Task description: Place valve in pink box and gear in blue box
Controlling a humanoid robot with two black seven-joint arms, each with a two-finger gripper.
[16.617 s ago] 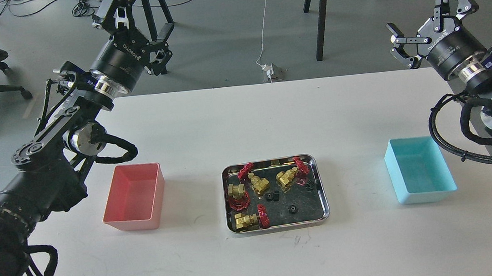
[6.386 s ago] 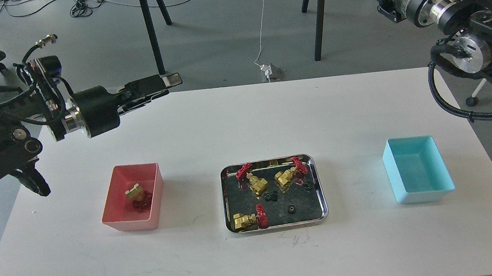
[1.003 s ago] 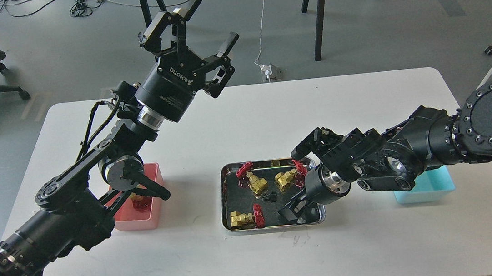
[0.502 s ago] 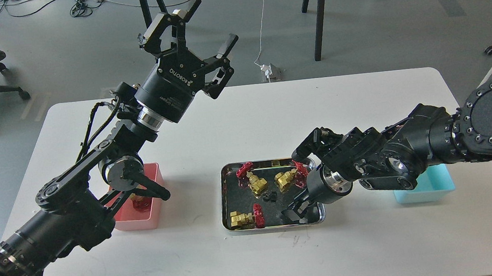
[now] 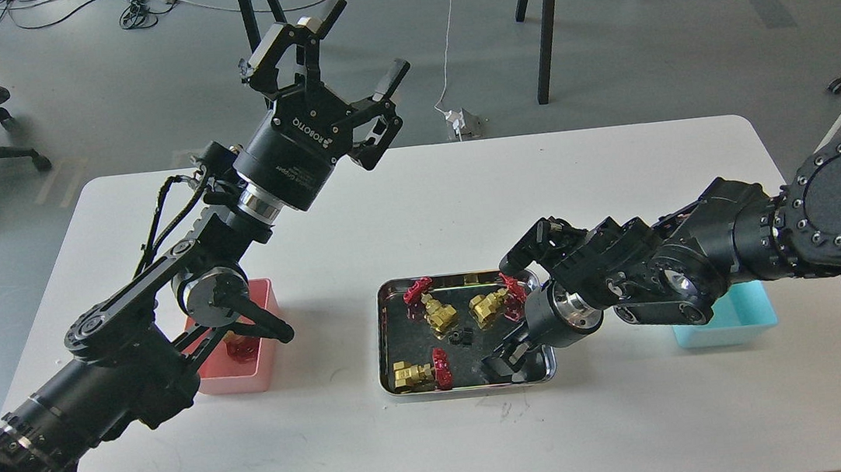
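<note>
Three brass valves with red handwheels (image 5: 440, 314) (image 5: 492, 304) (image 5: 419, 373) lie in the steel tray (image 5: 380, 346). One more valve (image 5: 242, 350) lies in the pink box (image 5: 236, 374), partly hidden by my left arm. Two black gears show side by side in the tray's middle; the other gears are hidden. My right gripper (image 5: 500, 363) is down inside the tray's front right part; its dark fingers cannot be told apart. My left gripper (image 5: 349, 44) is open and empty, held high above the table's back. The blue box (image 5: 727, 325) stands behind my right arm.
The steel tray sits at the table's middle, the pink box to its left, the blue box to its right. My left arm's elbow hangs over the pink box. Chair, stand legs and cables are on the floor behind the table.
</note>
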